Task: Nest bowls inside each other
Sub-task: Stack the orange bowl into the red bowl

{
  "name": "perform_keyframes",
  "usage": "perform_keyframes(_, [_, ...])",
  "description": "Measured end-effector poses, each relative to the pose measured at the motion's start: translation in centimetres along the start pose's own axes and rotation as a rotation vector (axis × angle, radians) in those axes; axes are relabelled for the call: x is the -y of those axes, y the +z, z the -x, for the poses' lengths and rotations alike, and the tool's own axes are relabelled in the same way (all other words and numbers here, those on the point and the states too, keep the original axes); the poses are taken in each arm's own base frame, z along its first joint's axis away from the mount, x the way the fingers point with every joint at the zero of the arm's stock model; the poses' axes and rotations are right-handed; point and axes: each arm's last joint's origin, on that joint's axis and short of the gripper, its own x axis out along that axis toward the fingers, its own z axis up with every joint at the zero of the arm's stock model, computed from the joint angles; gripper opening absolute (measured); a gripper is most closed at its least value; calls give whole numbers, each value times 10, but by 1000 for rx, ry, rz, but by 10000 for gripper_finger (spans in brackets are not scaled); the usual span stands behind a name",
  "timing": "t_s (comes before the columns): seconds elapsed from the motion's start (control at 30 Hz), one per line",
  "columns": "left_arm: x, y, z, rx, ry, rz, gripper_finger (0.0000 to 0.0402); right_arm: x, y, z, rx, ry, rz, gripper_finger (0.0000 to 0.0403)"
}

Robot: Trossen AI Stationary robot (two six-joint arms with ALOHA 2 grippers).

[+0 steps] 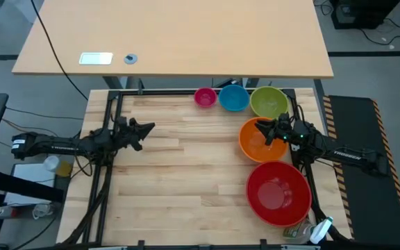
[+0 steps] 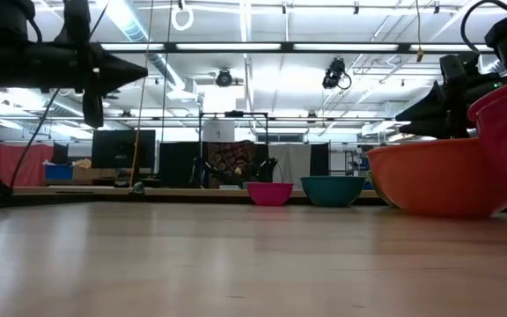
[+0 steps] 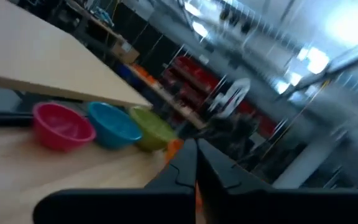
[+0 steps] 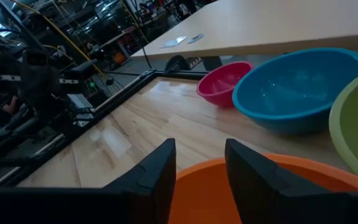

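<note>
Five bowls stand upright on their bases on the wooden table. Pink (image 1: 204, 97), blue (image 1: 233, 98) and green (image 1: 269, 102) form a row along the far edge. Orange (image 1: 262, 142) stands in front of the green one, and red (image 1: 278, 193) is nearer still at the right. My right gripper (image 1: 260, 127) hovers open above the orange bowl's (image 4: 278, 186) far-left rim, with nothing between its fingers (image 4: 157, 171). My left gripper (image 1: 148, 127) is shut and empty, raised over the table's left half and pointing toward the bowls. The left wrist view shows its closed tips (image 3: 196, 168).
A light desk (image 1: 186, 42) stands beyond the far edge with a white card (image 1: 96, 58) and a small ring (image 1: 130, 59) on it. Black frame rails (image 1: 110, 139) run along the table's sides. Bare wood (image 1: 186, 180) fills the middle and near left.
</note>
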Motion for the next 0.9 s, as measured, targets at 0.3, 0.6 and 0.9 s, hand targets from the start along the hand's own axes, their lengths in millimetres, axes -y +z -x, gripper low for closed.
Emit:
perform_keyframes(0.3, [9, 15, 1, 154, -84, 346, 9, -10, 25, 4, 283, 82, -241, 147])
perform_keyframes(0.6, [43, 49, -21, 212, -46, 305, 9, -62, 103, 30, 170, 433, -48, 147])
perform_keyframes(0.9, [60, 64, -57, -7, 226, 128, 9, -84, 150, 21, -445, -96, 178, 147])
